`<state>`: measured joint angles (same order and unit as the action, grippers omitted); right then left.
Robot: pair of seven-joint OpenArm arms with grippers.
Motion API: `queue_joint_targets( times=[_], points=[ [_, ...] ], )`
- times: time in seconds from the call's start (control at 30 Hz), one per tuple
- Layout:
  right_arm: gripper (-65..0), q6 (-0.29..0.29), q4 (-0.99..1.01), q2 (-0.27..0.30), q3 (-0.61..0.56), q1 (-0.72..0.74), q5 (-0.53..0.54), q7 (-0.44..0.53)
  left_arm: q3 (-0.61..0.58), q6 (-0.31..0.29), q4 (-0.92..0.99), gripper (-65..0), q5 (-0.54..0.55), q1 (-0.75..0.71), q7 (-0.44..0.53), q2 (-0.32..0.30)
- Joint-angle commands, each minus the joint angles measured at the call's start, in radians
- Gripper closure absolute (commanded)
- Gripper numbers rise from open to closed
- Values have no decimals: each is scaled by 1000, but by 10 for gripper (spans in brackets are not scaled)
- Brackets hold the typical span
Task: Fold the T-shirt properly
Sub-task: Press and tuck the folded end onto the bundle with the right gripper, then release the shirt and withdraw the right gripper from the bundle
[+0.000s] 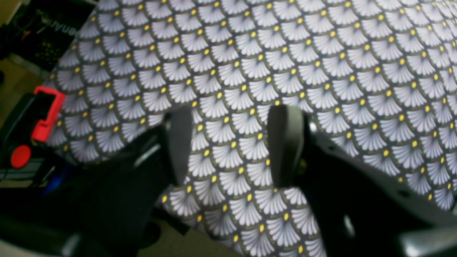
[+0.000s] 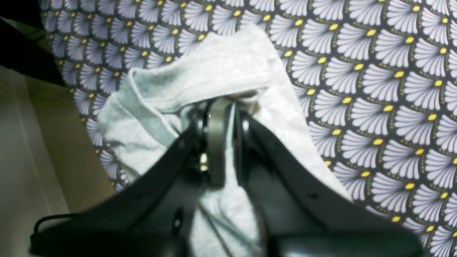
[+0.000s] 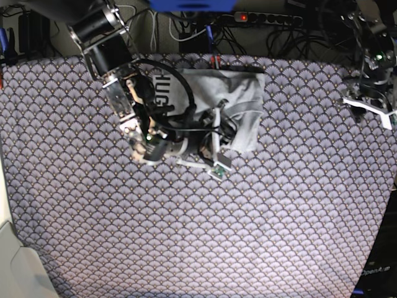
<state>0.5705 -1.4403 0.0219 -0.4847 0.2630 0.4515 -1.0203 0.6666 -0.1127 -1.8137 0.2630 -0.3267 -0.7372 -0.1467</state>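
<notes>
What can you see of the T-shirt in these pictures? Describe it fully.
The T-shirt is light heather-grey, soft-looking knit fabric, with black block letters partly showing near the right arm. It lies rumpled and partly folded into a rough rectangle at the far middle of the patterned tablecloth. The right hand is shut on a bunched fold of it, pinching the cloth between its fingers; a hemmed edge curls over beside the grip. The left hand is open, well away from the shirt, not touching it.

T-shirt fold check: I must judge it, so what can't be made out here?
- Base view: the right arm covers much of the T-shirt; lettering cut off.
- Right wrist view: the right pincer, shut on cloth, hides the fold beneath.
- Left wrist view: only tablecloth; no shirt.
</notes>
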Motion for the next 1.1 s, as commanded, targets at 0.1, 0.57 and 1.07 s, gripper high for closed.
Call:
queue_joint_targets(
  times=[0.1, 0.57, 1.07],
  points=[
    [-66, 9, -15, -9, 1, 28, 19, 22, 8, 0, -21, -331, 2, 1, 21, -12],
    [-240, 4, -23, -10, 94, 57, 20, 70, 8, 0, -19, -331, 2, 1, 21, -18],
    [-240, 6, -449, -38, 346, -190, 23, -22, 6, 0, -19, -331, 2, 10, 21, -15]
  ],
)
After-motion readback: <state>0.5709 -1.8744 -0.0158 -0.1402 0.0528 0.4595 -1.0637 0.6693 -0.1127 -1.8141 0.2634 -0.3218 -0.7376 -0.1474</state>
